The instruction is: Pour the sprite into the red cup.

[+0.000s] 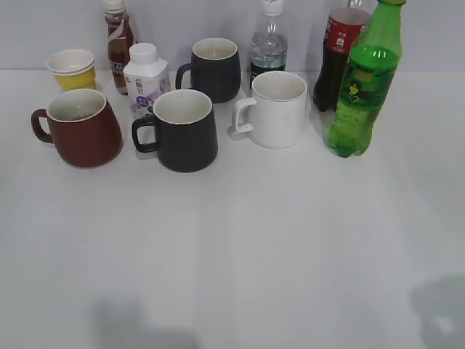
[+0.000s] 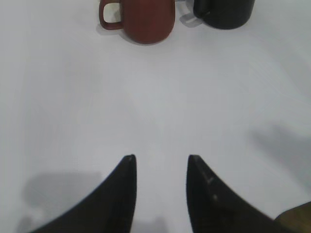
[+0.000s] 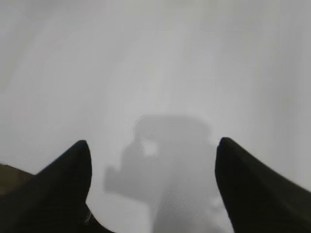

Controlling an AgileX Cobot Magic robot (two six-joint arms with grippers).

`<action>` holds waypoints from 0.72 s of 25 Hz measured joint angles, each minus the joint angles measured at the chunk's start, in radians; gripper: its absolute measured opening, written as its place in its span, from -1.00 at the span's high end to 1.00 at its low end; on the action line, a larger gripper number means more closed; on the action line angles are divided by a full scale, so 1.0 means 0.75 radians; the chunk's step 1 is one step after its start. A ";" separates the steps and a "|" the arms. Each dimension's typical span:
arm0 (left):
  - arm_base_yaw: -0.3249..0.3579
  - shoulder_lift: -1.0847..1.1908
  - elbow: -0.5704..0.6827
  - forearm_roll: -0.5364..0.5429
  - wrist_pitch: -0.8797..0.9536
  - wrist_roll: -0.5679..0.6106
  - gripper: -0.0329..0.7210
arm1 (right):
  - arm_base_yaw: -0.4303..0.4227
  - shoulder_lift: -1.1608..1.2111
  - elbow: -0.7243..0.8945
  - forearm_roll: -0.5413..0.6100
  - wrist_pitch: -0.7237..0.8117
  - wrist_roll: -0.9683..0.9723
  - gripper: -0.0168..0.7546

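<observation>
In the exterior view you look down at a slant on a white table [image 1: 240, 254] with drinks and mugs ranged along the back. The tall translucent green plastic sprite bottle [image 1: 363, 87] stands upright at the far right, its long axis vertical, just in front of a dark cola bottle with a red label [image 1: 336, 54]. The squat dark red ceramic mug with a cream inside, the red cup [image 1: 78, 127], sits at the far left, handle pointing left, beside a black mug [image 1: 183, 129] and a white mug [image 1: 275, 109]. Neither arm shows here. In the left wrist view, the left gripper [image 2: 159, 162] hangs over bare table, its two dark tips apart with nothing between them; the red cup [image 2: 146, 22] lies ahead, well apart. In the right wrist view, the right gripper [image 3: 153, 150] is spread wide and empty above its own shadow; no bottle shows. Judging by sides, your right arm is nearer the bottle, so a sideways grasp across its upright body suits it.
</observation>
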 joint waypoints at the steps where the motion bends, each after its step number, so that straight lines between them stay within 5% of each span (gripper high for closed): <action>1: 0.000 0.000 0.000 0.001 -0.002 0.000 0.19 | 0.000 -0.029 0.000 -0.005 0.005 0.000 -0.58; 18: 0.000 0.000 0.002 0.002 -0.010 0.001 0.27 | 0.000 -0.094 0.034 -0.071 0.073 0.009 -0.58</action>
